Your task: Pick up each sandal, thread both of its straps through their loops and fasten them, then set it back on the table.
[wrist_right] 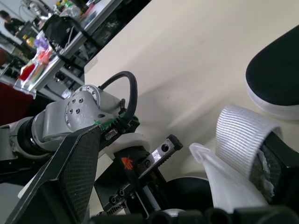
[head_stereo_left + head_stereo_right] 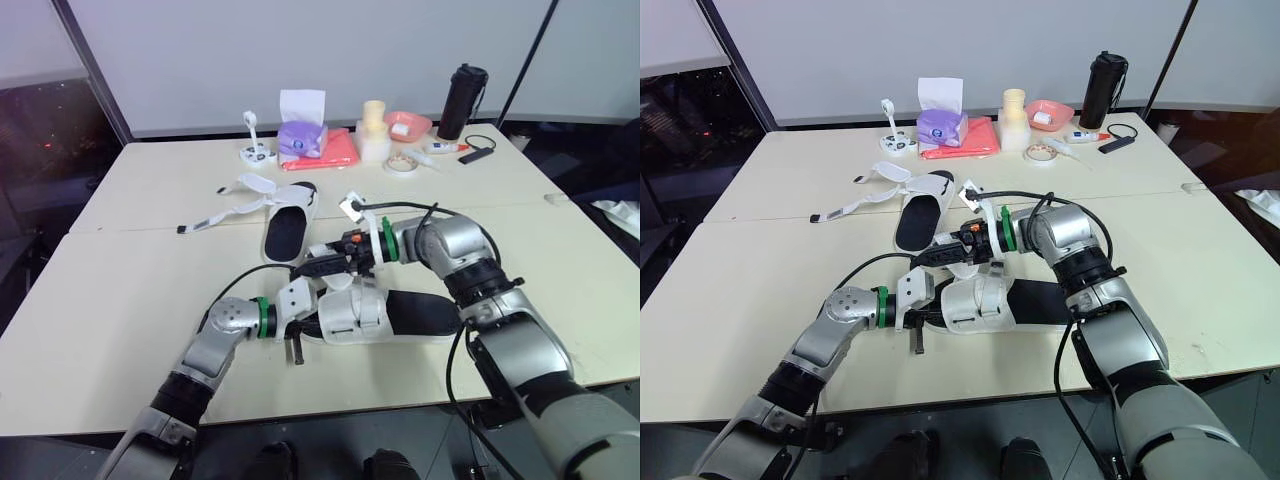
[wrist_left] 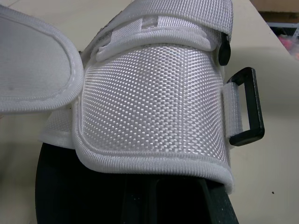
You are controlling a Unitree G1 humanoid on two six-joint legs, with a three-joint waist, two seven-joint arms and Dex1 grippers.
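Sandal (image 2: 420, 312) lies crosswise, strapped end against left gripper (image 2: 298, 325) (grip unclear), bare sole rightward; right gripper (image 2: 318, 265), fingers (image 1: 70, 177) apart, hangs just above its straps (image 2: 355, 310).

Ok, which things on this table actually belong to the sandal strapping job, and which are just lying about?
Job: near sandal, its loose strap, its black loop, far sandal with open straps.
Lying about: tissue box, red cloth, black bottle, pink bowl, tape roll.

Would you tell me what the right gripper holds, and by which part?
Nothing is clamped: the right gripper is open, the near sandal's white strap resting against one finger.
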